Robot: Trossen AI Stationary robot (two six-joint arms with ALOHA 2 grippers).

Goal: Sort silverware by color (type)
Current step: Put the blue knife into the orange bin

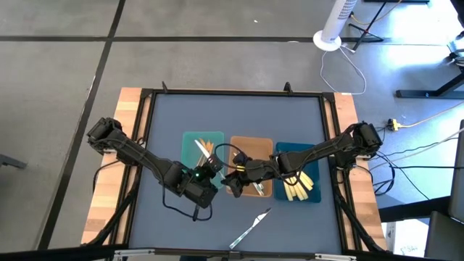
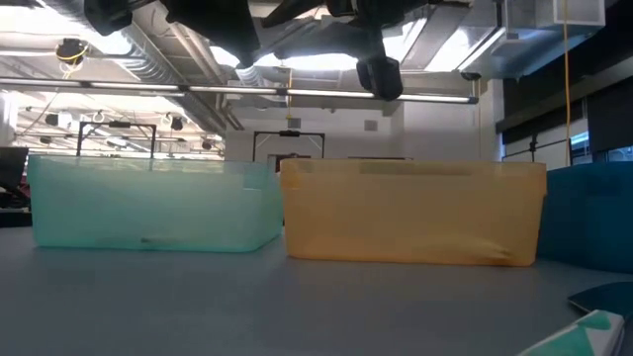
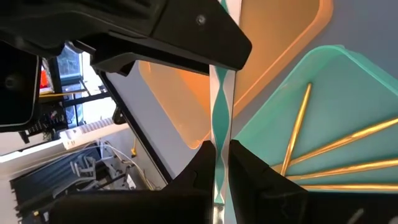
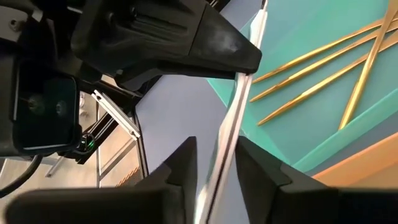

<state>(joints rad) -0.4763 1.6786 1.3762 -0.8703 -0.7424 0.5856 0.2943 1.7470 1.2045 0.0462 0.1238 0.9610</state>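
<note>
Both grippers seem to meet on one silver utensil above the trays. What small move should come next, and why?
Probably the right gripper should finish closing on the silver utensil: its fingers straddle it with gaps, while the left gripper pinches it over the teal tray of gold utensils.

We see three trays side by side across the middle of the tabletop (image 1: 174,123): the left tray (image 1: 190,138) at nine o'clock, the middle tray (image 1: 254,143) at centre, the right tray (image 1: 304,151) at three o'clock. Thin sticks (image 3: 297,127) lie fanned in the left tray; utensils (image 1: 299,187) lie in the right tray. One knife (image 1: 250,228) lies alone on the tabletop at six o'clock. Both pincers meet between the left and middle trays, the left pincer (image 1: 211,170) beside the right pincer (image 1: 232,177), with a utensil (image 3: 221,112) between them.
</note>
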